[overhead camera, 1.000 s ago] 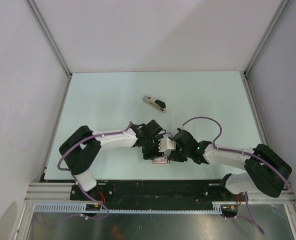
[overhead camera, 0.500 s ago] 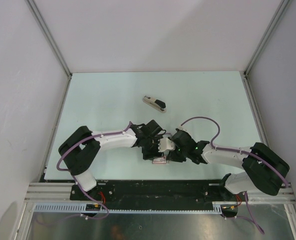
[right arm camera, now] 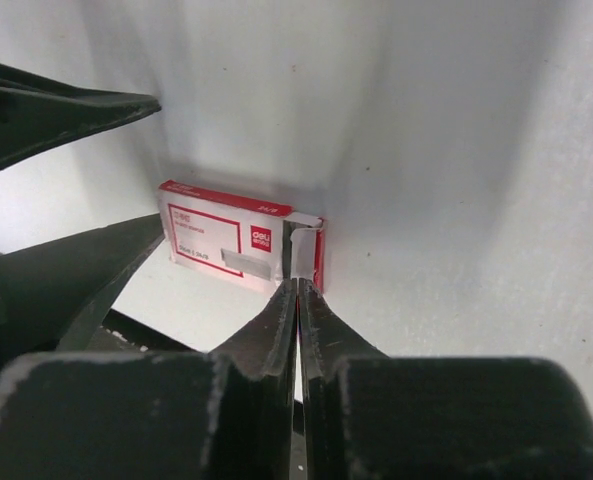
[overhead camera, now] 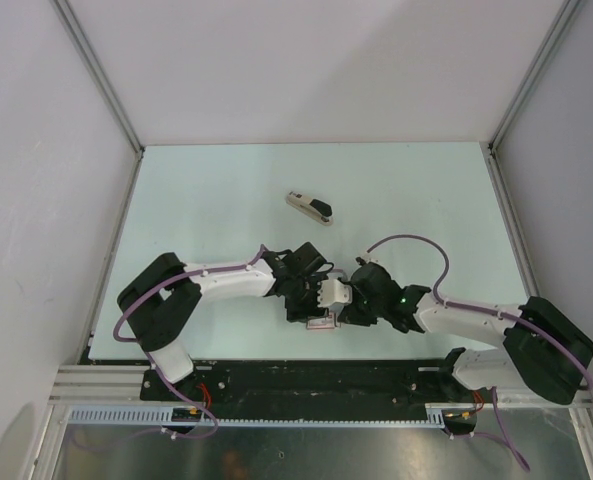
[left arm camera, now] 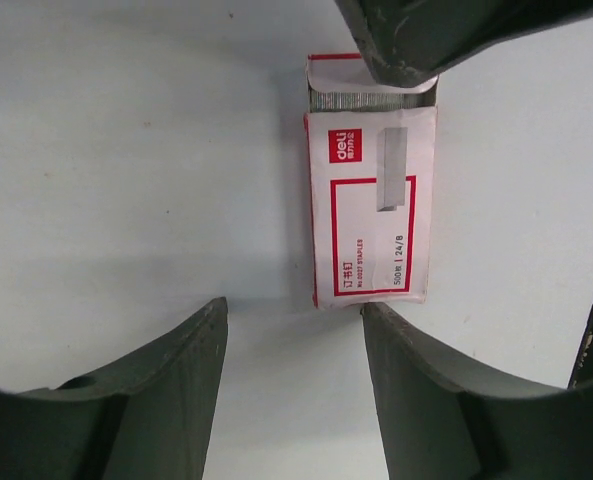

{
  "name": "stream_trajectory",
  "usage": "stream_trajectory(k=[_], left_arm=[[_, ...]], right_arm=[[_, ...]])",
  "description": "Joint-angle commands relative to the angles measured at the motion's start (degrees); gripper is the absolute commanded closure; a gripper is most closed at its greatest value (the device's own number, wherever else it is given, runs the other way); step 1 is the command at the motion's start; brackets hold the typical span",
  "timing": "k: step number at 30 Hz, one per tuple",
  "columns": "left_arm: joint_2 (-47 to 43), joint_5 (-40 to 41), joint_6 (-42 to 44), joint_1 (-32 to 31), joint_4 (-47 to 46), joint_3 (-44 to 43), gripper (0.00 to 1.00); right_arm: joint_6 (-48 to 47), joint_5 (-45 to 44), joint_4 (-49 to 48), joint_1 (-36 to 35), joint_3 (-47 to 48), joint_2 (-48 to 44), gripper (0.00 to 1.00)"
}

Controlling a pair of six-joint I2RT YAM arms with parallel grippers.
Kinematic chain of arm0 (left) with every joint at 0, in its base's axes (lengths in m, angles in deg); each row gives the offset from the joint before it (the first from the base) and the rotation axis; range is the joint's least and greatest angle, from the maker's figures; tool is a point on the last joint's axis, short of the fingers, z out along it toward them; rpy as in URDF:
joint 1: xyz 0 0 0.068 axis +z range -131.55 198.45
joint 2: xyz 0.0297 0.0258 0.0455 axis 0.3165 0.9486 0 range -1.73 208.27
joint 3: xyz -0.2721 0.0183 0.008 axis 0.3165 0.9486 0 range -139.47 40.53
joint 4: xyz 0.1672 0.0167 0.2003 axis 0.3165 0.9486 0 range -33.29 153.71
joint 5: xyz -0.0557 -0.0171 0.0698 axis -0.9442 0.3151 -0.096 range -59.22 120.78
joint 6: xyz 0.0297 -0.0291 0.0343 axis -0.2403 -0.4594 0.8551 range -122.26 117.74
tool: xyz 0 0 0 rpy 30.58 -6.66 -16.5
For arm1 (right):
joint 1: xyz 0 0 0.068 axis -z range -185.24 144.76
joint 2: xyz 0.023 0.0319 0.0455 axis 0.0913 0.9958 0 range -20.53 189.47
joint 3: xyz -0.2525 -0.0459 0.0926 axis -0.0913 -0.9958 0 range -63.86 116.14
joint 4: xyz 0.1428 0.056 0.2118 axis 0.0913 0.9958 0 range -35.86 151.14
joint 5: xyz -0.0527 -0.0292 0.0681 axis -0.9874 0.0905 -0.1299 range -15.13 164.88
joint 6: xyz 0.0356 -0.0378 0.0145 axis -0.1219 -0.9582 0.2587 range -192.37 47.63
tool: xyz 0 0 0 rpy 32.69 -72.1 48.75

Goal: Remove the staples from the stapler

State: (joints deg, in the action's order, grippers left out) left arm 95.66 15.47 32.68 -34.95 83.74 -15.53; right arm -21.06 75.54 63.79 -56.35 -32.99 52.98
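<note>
A: Anything hidden or hard to read?
B: Yep. In top view the left arm (overhead camera: 226, 280) and right arm (overhead camera: 466, 312) are meeting lower center. The staple box (overhead camera: 321, 321) is showing only as a sliver under them. Claw tips aren't readable there.
A: Wrist cams?
B: Left wrist cam is showing the box lying flat on the table (left arm camera: 126, 150), open end toward top of frame, w/ staples (left arm camera: 371, 98) peeking out. The right claw (left arm camera: 398, 72) is cutting in at the top edge and covering part of that end.
A: Left claw (left arm camera: 294, 312)?
B: Spread wide, gripping nothing. Box is lying just past its tips.
A: Right claw's state?
B: Clenched, jaws pressed together, tips sitting at the box's open end by the white flap (right arm camera: 301, 240). Can't tell if anything thin is pinched btwn them.
A: Stapler (overhead camera: 309, 207)?
B: Lying on the table, upper center of top view, angled, black end toward lower right. It's well apart from both claws, above them in frame. Not showing in either wrist cam.
</note>
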Motion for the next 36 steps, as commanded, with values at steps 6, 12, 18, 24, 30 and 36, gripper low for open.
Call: stream_trajectory(k=[6,12,18,24,30,36], left_arm=[[0.15,1.18,0.02,-0.73,-1.02,1.21,0.39],[-0.02,1.25,-0.12,-0.74,-1.04,1.26,0.39],[-0.53,1.65,-0.08,-0.73,-1.02,1.73,0.39],[-0.96,1.74,-0.19,-0.73,-1.01,1.81,0.39],[-1.32,1.93,-0.5,-0.73,-0.97,1.49,0.39],[-1.44,2.42,-0.37,-0.73,-0.95,1.3,0.39]], right_arm=[[-0.28,6.27,-9.03,1.93,-2.51,-4.45,0.89],[0.2,6.65,-10.68,2.81,-3.65,-4.29,0.9],[-0.29,5.79,-8.79,4.56,-4.33,-7.47,0.9],[-1.59,4.42,-3.81,6.53,-4.74,-9.45,0.82],[-0.54,6.2,-5.21,7.16,-6.07,-4.62,0.82],[-0.44,7.31,-7.18,7.34,-6.3,-2.99,0.8]])
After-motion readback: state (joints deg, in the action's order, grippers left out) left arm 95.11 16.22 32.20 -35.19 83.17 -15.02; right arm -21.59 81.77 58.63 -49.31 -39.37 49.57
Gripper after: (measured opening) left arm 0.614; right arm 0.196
